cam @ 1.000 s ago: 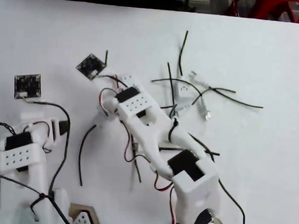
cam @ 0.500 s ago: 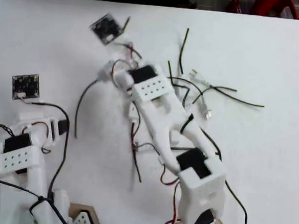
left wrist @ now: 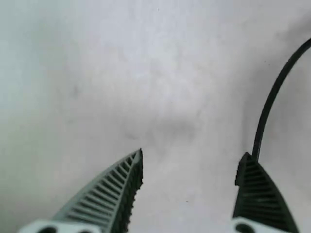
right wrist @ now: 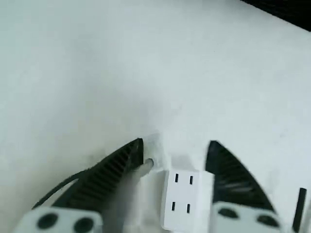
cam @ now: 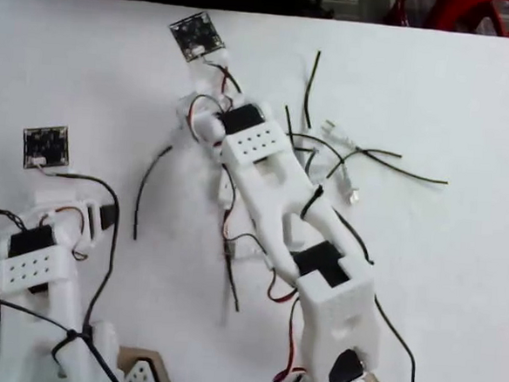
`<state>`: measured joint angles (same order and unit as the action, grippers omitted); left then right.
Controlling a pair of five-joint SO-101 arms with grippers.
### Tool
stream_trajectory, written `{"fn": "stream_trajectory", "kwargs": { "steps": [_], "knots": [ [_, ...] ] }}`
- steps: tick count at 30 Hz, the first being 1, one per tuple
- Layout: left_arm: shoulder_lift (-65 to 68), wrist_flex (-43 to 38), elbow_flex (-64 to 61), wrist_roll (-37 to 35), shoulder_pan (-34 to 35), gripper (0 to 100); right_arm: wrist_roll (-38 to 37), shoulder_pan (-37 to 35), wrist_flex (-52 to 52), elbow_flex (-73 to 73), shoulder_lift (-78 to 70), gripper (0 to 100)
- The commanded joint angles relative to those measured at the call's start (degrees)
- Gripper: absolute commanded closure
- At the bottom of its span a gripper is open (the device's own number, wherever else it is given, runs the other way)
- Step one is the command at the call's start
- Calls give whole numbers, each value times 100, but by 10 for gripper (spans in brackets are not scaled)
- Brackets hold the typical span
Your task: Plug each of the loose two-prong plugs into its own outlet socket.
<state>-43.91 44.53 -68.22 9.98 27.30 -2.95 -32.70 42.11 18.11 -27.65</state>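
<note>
Right arm swung outward, outlet face in view between jaws

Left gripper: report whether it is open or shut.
Open. The left gripper has its jaws wide apart over the bare table, with nothing between them; a black wire runs up to one jaw's tip.

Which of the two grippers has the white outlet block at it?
The right gripper: the white outlet block lies right by it. The left gripper is open over bare table, a black cable beside it.
</note>
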Motion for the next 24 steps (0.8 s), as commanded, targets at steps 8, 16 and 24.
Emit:
{"fn": "stream_trajectory", "kwargs": {
  "steps": [8,16,24],
  "knots": [
    [-198,-132,-26,-18,48,698,141,-119,514,246,681,721],
    [-198,-141,-44,-18,48,698,141,-576,2712,229,1842,802],
    [-198,-149,-53,-18,40,698,132,-409,4822,229,2378,829]
  ]
}}
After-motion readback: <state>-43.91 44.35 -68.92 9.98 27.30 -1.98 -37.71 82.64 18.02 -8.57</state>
